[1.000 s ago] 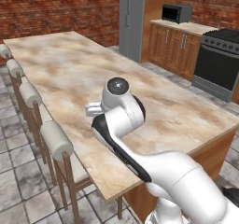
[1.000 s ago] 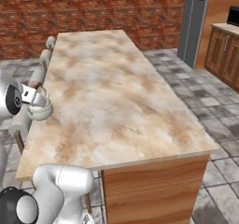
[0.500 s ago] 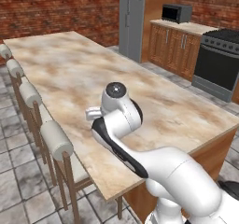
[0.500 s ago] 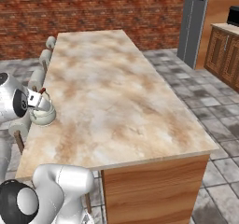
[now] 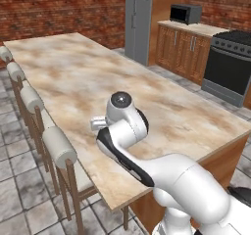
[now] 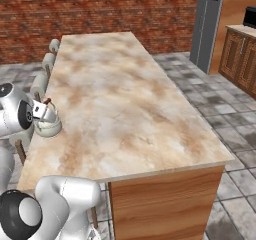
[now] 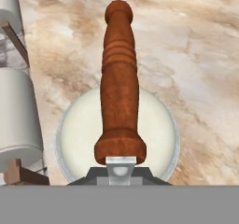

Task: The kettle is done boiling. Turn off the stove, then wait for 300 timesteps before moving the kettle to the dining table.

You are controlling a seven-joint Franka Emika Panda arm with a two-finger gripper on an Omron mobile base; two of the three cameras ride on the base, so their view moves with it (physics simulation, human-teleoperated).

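Note:
The cream-white kettle [image 6: 48, 126] sits low on the dining table [image 6: 115, 99], close to its stool-side edge, and I cannot tell whether its base touches the top. My gripper [image 6: 41, 110] is shut on the metal bracket at the near end of the kettle's reddish-brown wooden handle [image 7: 120, 78], directly above the round cream body [image 7: 77, 134]. In the left base view my wrist [image 5: 122, 114] hangs over the same edge of the dining table [image 5: 162, 106]. The black stove [image 5: 229, 65] stands far off at the back right, against the wall.
Padded stools [image 5: 58, 146] line the table's near long side, one right beside the kettle [image 7: 16, 106]. A grey fridge [image 5: 138, 21], wooden cabinets [image 5: 184, 50] and a microwave [image 5: 185, 13] stand beyond the table. The stone top stretches wide past the kettle.
The gripper has come down with the kettle and shifted slightly inward over the table; the kettle now sits lower, at the table top.

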